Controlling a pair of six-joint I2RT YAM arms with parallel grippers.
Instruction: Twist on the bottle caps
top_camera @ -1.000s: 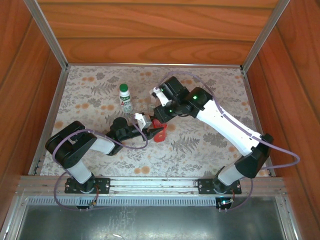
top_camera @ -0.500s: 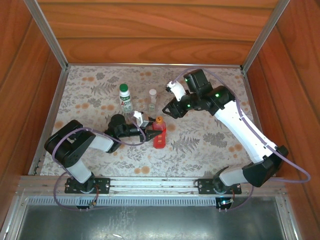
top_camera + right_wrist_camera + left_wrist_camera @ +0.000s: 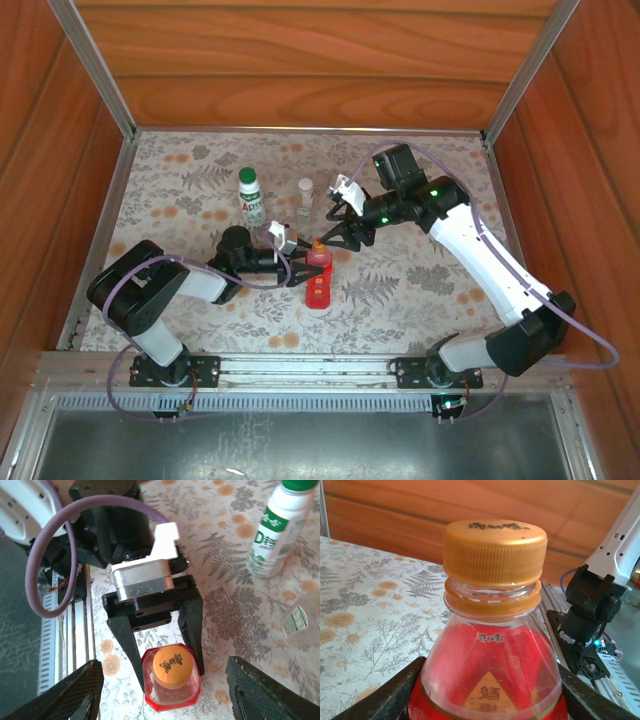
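On mat | left tool grips red bottle | right tool open above

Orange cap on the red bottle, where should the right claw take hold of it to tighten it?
Grip the orange cap by its ribbed side wall, coming straight down. The red bottle stands upright, nothing covers the cap, and the left claw clamps the body from the sides below.

Glossy clear plastic for the red bottle; orange cap ribbed and matt; walls smooth varnished wood; mat matt.
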